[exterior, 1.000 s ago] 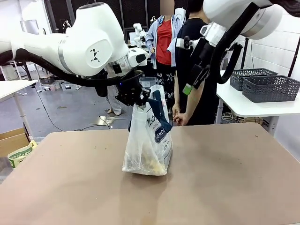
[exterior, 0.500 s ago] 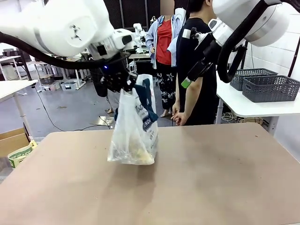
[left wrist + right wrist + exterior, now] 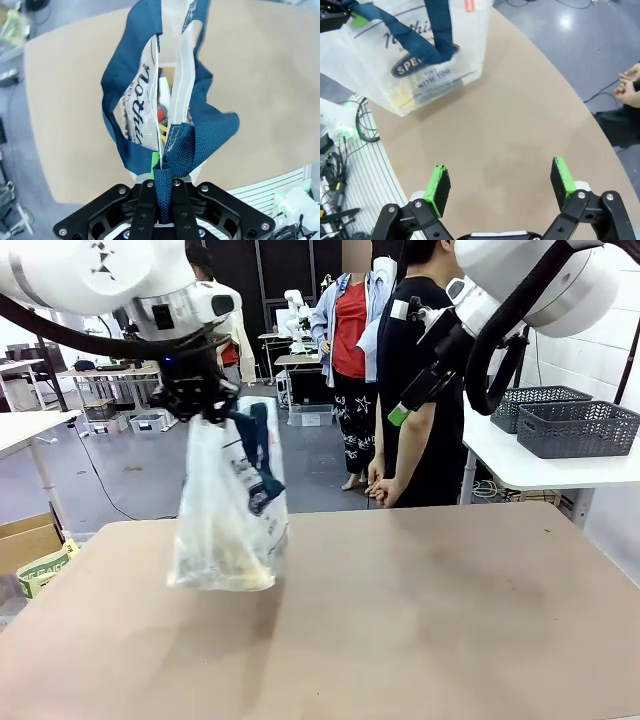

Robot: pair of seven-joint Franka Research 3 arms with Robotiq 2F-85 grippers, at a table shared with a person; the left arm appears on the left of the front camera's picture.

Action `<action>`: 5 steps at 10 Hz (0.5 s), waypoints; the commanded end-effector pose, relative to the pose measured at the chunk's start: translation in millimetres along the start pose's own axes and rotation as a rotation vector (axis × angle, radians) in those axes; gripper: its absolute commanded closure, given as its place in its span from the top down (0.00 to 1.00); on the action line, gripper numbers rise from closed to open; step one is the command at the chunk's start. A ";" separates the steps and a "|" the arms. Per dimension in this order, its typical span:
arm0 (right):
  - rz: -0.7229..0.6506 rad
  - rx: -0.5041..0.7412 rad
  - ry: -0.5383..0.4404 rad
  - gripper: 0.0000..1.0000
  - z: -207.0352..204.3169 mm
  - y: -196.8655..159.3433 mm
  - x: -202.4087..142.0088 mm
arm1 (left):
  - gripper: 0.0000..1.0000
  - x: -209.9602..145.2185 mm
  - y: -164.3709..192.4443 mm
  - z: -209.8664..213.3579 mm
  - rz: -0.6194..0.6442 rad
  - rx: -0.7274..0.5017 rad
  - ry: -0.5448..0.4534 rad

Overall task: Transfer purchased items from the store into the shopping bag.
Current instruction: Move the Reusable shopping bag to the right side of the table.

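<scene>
Front view, table: bare tan tabletop, blurry shadow under the bag.
Shopping bag: translucent tote hangs clear of the table at picture left, motion-blurred, navy straps bunched at top.
Left gripper: clamped on the navy strap; left wrist view shows the strap pinched between the closed fingers, gripper.
Bag contents: seen down the mouth in left wrist view, bits of red and yellow goods; too small to tell what or how many. Front view shows a yellowish lump low in the bag, unclear.
Lettering: dark script and navy oval logo in right wrist view, partly covered by a strap, words cut off.
Right gripper: fingers spread apart, green pads, nothing between, high above the table; in front view up at the right.
Person: dark-shirted, at far edge, hands low, upper part cut off by the arm.
Side table: white, right, two dark grey slotted baskets.
Room: workshop floor, tables and clutter behind, cardboard box at left edge.
</scene>
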State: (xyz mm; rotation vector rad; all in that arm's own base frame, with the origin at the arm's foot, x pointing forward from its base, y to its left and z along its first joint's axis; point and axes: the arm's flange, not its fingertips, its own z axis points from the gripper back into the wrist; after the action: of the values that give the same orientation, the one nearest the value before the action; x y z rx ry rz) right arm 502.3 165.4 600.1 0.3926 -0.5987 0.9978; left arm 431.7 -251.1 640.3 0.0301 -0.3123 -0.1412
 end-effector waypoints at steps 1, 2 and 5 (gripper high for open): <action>-0.020 0.001 0.001 1.00 -0.4 -1.3 1.9 | 0.00 7.0 23.8 16.7 0.045 0.088 0.060; -0.020 0.001 0.001 1.00 -0.4 -1.3 1.9 | 0.00 8.0 40.2 15.5 0.068 0.110 0.101; -0.020 0.001 0.001 1.00 -0.4 -1.3 1.9 | 0.00 12.5 82.7 10.8 0.140 0.095 0.172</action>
State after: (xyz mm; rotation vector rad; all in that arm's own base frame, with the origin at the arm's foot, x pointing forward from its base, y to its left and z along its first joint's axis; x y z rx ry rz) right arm 502.8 165.2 600.1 0.3929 -0.5987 0.9966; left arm 445.6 -172.5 642.8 0.1377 -0.1446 0.0061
